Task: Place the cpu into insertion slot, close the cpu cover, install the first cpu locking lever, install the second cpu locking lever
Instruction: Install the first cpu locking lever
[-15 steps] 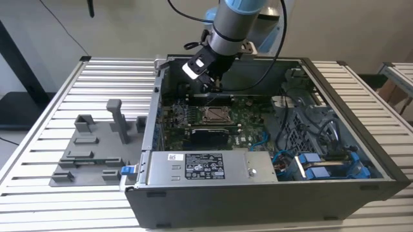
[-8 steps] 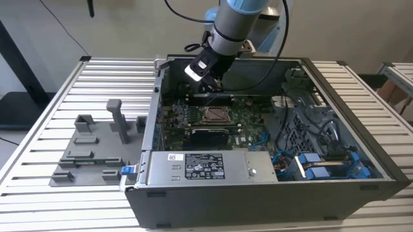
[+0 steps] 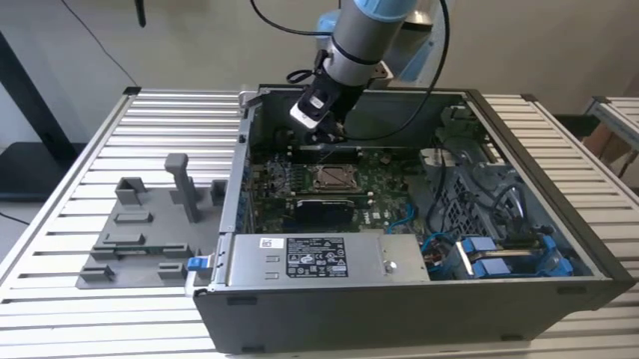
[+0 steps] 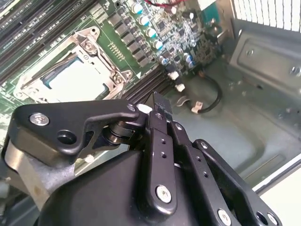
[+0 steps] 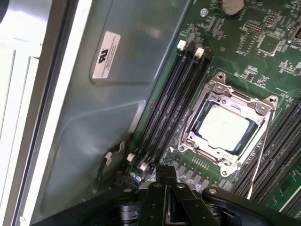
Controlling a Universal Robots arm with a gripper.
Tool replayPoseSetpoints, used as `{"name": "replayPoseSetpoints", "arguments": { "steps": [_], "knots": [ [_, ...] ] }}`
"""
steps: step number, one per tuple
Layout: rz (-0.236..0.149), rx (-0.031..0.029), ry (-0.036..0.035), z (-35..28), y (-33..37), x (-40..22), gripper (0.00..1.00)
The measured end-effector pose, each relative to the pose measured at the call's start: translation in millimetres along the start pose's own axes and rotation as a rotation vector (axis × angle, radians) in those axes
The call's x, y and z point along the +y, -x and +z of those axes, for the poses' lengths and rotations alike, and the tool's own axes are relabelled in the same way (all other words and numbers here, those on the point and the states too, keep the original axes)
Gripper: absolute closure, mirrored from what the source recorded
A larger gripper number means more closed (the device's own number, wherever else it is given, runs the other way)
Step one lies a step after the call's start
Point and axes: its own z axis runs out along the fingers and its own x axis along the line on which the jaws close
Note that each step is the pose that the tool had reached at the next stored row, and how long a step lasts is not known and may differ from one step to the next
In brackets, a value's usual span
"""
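We see the hand (image 3: 328,138) hanging inside the open computer case (image 3: 559,247) that stands on the slatted tabletop (image 3: 150,120); in the exterior view it sits over the far edge of the green motherboard (image 3: 390,202), just beyond the socket and near the case's rear wall; in both wrist views its black fingers (image 4: 161,101) are pressed together, clenched on nothing that we can make out, and they touch no part of the board. The cpu (image 5: 221,128) lies seated in the insertion slot (image 5: 189,141), its pale flat top showing through the square window; the cpu cover (image 5: 235,96) lies down over the chip's edges, flat as far as we can judge; a thin metal lever rod (image 5: 259,150) runs along one side of the socket, and we cannot tell whether it is latched. The long dark memory slots (image 5: 174,94) run beside the socket, between it and the hand's fingertips in the first wrist view. On the exterior view's left a grey fixture tray (image 3: 140,239) rests on the tabletop, well apart from the hand.
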Motion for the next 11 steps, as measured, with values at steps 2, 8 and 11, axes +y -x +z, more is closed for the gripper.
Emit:
{"name": "replayPoseSetpoints", "arguments": {
  "steps": [2,8,11],
  "knots": [
    [-0.032,-0.0033,-0.0104,0.0,0.0,0.0,0.89],
    [-0.052,-0.0053,-0.0173,-0.1,0.1,0.2,0.89],
    [-0.084,-0.0229,0.0011,-0.2,0.1,0.3,0.89]
  ]
}}
